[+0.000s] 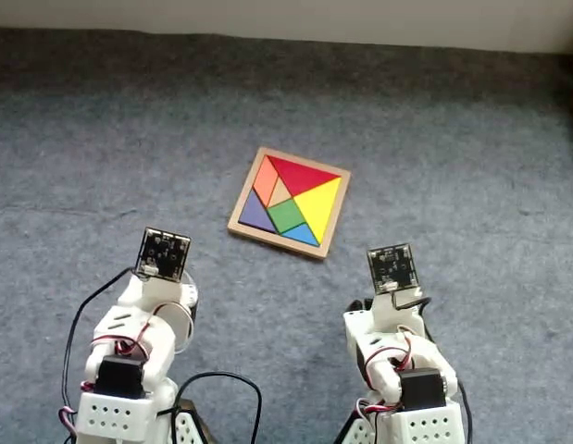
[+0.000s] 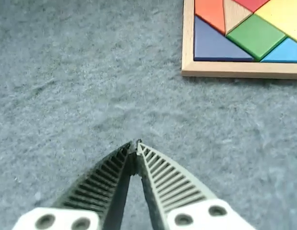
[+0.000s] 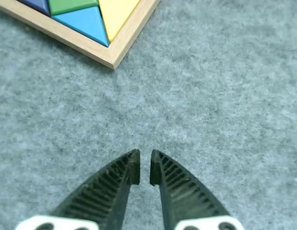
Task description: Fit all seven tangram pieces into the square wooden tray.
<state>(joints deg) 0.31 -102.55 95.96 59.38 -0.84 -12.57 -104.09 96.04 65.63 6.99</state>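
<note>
Your grey felt-covered bench [image 1: 101,139] carries everything. The two arms sit at the lower left and lower right of the high view. Your left tool [image 2: 136,149] is pressed together at the tips and holds nothing. Your right tool [image 3: 144,168] is parted by a thin slit and is also empty. The square wooden tray [image 1: 277,242] lies at a slant just above the middle of the high view, well apart from both tools. Inside it you have the big red triangle [image 1: 303,172] and the big yellow triangle [image 1: 320,202]. Then come the dark blue triangle [image 1: 253,215], the orange parallelogram [image 1: 266,179], the green square [image 1: 286,215], the light blue triangle [image 1: 303,235] and the small tan triangle [image 1: 280,191]. That makes seven, lying flush with no gap I can see. I judge the task finished, so nothing is left for you but to stay clear.
</note>
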